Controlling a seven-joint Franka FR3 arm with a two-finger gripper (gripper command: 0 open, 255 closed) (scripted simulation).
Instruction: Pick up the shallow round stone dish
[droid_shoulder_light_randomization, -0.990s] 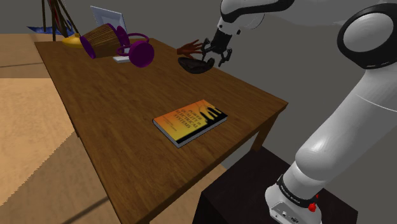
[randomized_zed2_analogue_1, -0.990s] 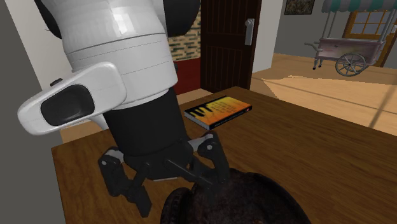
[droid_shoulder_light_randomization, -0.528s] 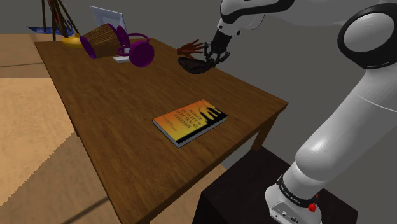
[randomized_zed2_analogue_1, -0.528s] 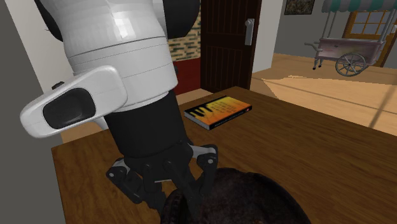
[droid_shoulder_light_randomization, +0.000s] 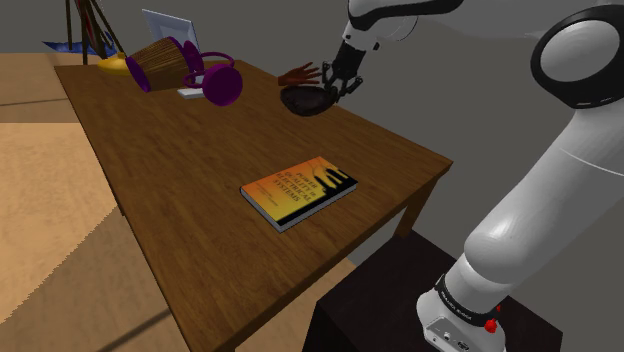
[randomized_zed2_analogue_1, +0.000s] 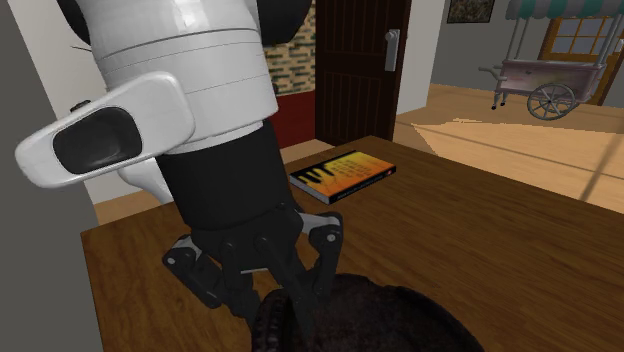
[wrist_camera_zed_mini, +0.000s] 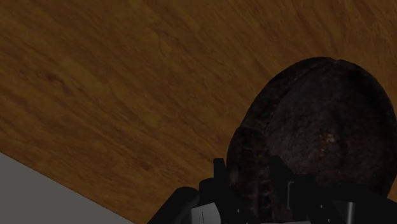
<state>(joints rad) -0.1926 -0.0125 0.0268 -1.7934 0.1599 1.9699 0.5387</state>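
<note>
The shallow round dish (droid_shoulder_light_randomization: 306, 98) is dark, rough and stone-like. It hangs at the far side of the wooden table (droid_shoulder_light_randomization: 190, 180), tilted and a little above the top. My black gripper (droid_shoulder_light_randomization: 335, 83) is shut on its rim at the shoulder view's right. In the second exterior view the gripper (randomized_zed2_analogue_1: 296, 300) clasps the left edge of the dish (randomized_zed2_analogue_1: 385, 322). In the wrist view the gripper (wrist_camera_zed_mini: 251, 184) pinches the rim, and the bowl of the dish (wrist_camera_zed_mini: 324, 121) stretches away beyond the fingers over the wood.
An orange and black book (droid_shoulder_light_randomization: 299, 190) lies mid-table. Purple headphones (droid_shoulder_light_randomization: 220, 82), a brown drum-like object (droid_shoulder_light_randomization: 160, 62) and a white frame (droid_shoulder_light_randomization: 170, 25) stand at the far left corner. A brown hand-shaped object (droid_shoulder_light_randomization: 298, 73) sits just behind the dish. The table edge (droid_shoulder_light_randomization: 425, 190) is close by.
The fingers have gone from open around the dish rim to shut on it. The dish has since come up slightly off the table and tilted.
</note>
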